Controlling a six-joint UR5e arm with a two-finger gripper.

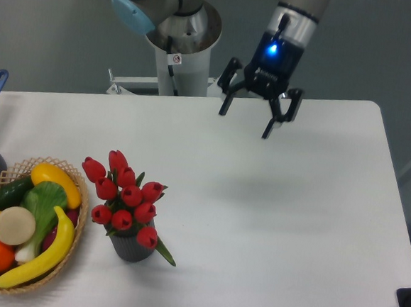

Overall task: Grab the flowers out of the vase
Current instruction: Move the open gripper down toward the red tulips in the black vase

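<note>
The gripper (245, 125) is held above the far side of the white desk (294, 203), its jaws spread wide with nothing between them. The flowers (124, 197) are seated upright in the vase (130, 247) near the desk's front left, just beside a wicker basket (76, 239) filled with fruit and vegetables, well apart from the gripper.

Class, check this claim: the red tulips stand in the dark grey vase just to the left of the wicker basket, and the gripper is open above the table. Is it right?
Not quite. The camera view shows the vase with the tulips just right of the wicker basket, not left. The gripper is indeed open above the table.
</note>
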